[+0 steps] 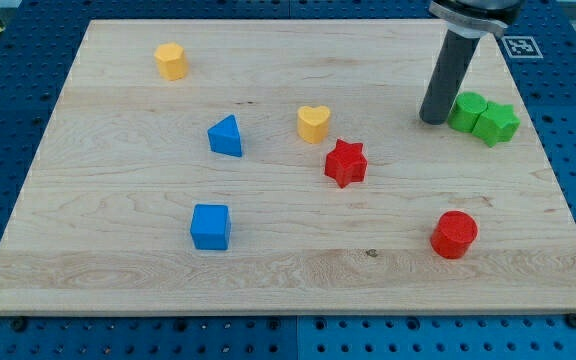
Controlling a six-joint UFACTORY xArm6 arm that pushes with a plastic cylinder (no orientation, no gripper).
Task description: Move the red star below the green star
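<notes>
The red star [346, 162] lies near the board's middle, just below and right of the yellow heart [314, 124]. The green star [496, 123] lies at the view's right, touching a green round block [467, 110] on its left. My tip [433, 120] rests on the board just left of the green round block, up and to the right of the red star, well apart from it.
A red cylinder [454, 235] sits at the lower right. A blue triangle [226, 136] and a blue cube [211, 226] lie left of centre. A yellow hexagon [171, 61] is at the upper left. The wooden board [118, 270] ends close beyond the green star.
</notes>
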